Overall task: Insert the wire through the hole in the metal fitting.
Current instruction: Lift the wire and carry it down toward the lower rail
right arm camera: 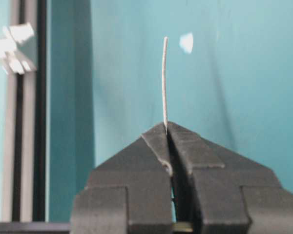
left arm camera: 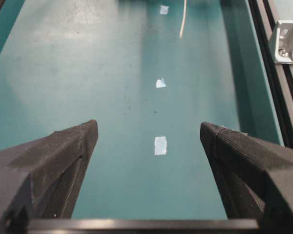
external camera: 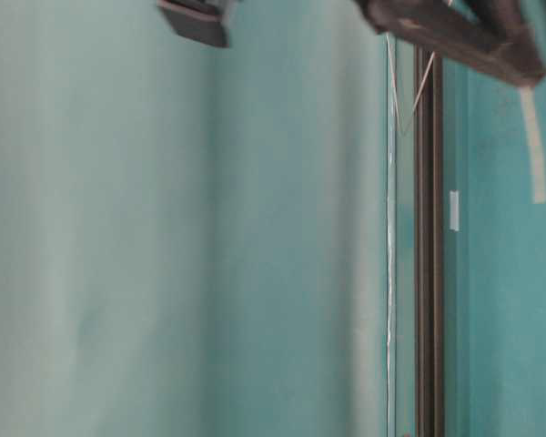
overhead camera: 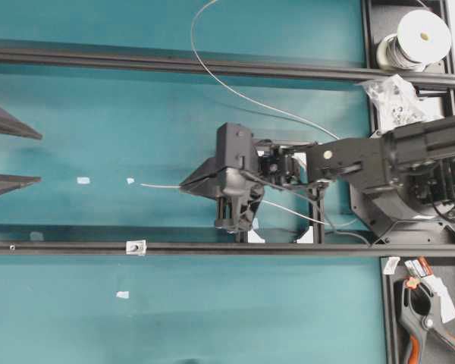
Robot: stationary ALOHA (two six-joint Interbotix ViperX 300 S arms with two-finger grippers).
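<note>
Wire (overhead camera: 161, 185) is pinched in the closed right gripper (overhead camera: 186, 186) at frame centre, free end poking left; the metal fitting (overhead camera: 137, 246) sits lower left on the black rail (overhead camera: 288, 249), unthreaded; left gripper (left arm camera: 149, 141) is held wide open, empty; tip-to-hole alignment is judged next.

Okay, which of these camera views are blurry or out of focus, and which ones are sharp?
Table-level view: soft all over, hardly any detail. Right wrist view: the metal fitting at the left edge is smeared and overexposed, while the wire is only slightly soft. Left wrist view: sharp. Overhead view: sharp, with glare on the white spool.
</note>
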